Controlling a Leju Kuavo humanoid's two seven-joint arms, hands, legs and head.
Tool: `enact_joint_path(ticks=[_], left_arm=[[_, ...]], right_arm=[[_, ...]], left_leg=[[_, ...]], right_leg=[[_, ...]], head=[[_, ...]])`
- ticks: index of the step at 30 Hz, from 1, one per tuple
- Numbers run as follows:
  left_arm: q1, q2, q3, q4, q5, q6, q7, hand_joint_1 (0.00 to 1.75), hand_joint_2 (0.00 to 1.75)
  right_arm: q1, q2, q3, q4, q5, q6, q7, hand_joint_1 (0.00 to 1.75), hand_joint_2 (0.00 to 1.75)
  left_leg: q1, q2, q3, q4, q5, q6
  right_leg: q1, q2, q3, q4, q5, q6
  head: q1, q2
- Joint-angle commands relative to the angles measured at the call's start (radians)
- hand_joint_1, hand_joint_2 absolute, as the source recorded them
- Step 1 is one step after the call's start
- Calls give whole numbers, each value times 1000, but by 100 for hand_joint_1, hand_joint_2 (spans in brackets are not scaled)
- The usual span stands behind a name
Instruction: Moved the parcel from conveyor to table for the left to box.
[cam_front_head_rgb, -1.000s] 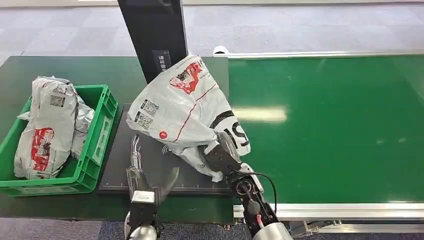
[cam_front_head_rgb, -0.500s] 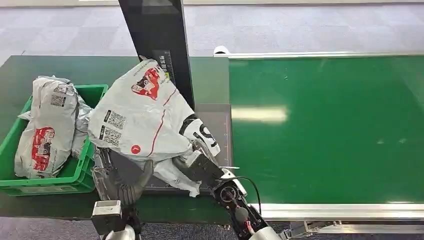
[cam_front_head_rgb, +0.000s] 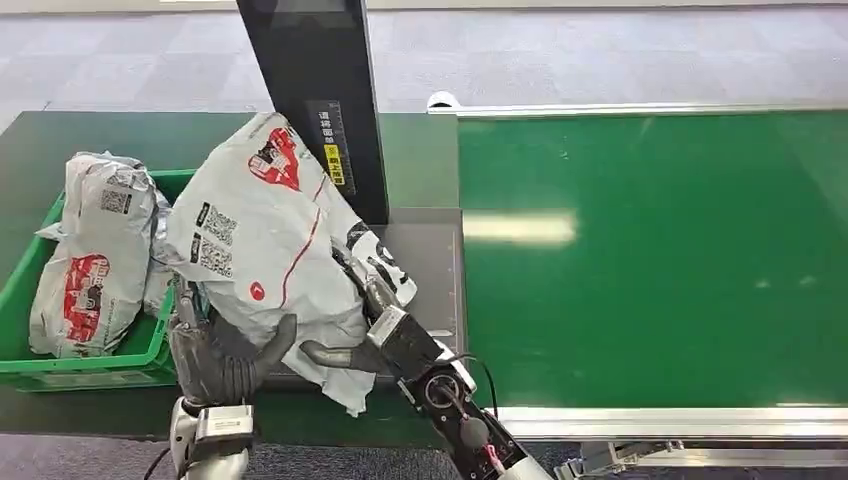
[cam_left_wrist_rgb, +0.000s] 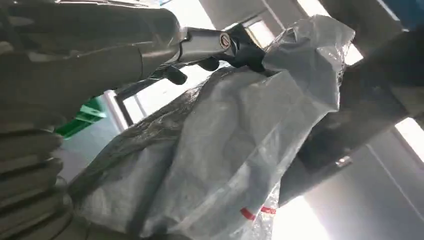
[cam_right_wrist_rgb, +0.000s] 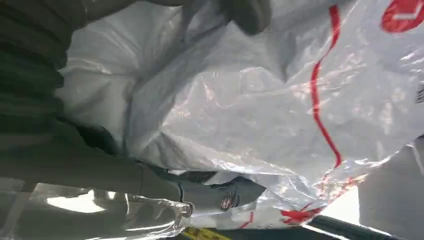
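A large grey-white plastic parcel (cam_front_head_rgb: 260, 240) with red print and QR labels hangs tilted above the dark table, between the green crate and the black pad. My right hand (cam_front_head_rgb: 375, 325) is open at its lower right side. My left hand (cam_front_head_rgb: 215, 355) sits just below its lower left edge, palm up and fingers spread, with the thumb against the hanging plastic. Crumpled plastic of the parcel (cam_left_wrist_rgb: 235, 150) lies over the left hand (cam_left_wrist_rgb: 75, 60) in the left wrist view. In the right wrist view, the parcel (cam_right_wrist_rgb: 260, 100) is pressed close to the right hand (cam_right_wrist_rgb: 100, 175).
A green crate (cam_front_head_rgb: 150, 355) at the left holds other grey parcels (cam_front_head_rgb: 95, 250). A black scanner post (cam_front_head_rgb: 320, 90) stands behind the held parcel, over a black pad (cam_front_head_rgb: 425, 250). The green conveyor belt (cam_front_head_rgb: 650, 250) runs off to the right.
The right hand has carried the parcel leftward from the belt's edge to over the pad and crate rim. The left hand has risen and moved left under the parcel's lower edge.
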Motion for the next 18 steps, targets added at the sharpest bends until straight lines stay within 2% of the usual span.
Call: enact_joint_path(ticks=[1, 4, 9, 18], left_arm=[[-199, -63, 231, 196, -97, -113, 5, 0, 175], [-286, -39, 391, 309, -50, -191, 5, 0, 175], [-345, 6, 529, 425, -74, -193, 5, 0, 175], [-344, 22, 566, 448, -81, -190, 7, 0, 175]], right_arm=[[81, -71, -101, -216, 28, 0, -3, 0, 175], [100, -71, -153, -211, 37, 4, -3, 0, 175], [112, -65, -165, -178, 37, 10, -3, 0, 175], [114, -62, -160, -170, 41, 6, -3, 0, 175]], left_leg=[[-1, -4, 0, -1, 2, 1], [-1, -2, 1, -1, 1, 1], [0, 1, 4, -2, 1, 0], [1, 0, 2, -1, 1, 1]], right_leg=[[-1, -5, 2, -1, 1, 1], [-1, -3, 2, -1, 0, 0], [0, 0, 2, -1, 1, -1], [2, -2, 2, -1, 1, 0]], head=[[0, 0], [0, 0], [-1, 0], [0, 0]])
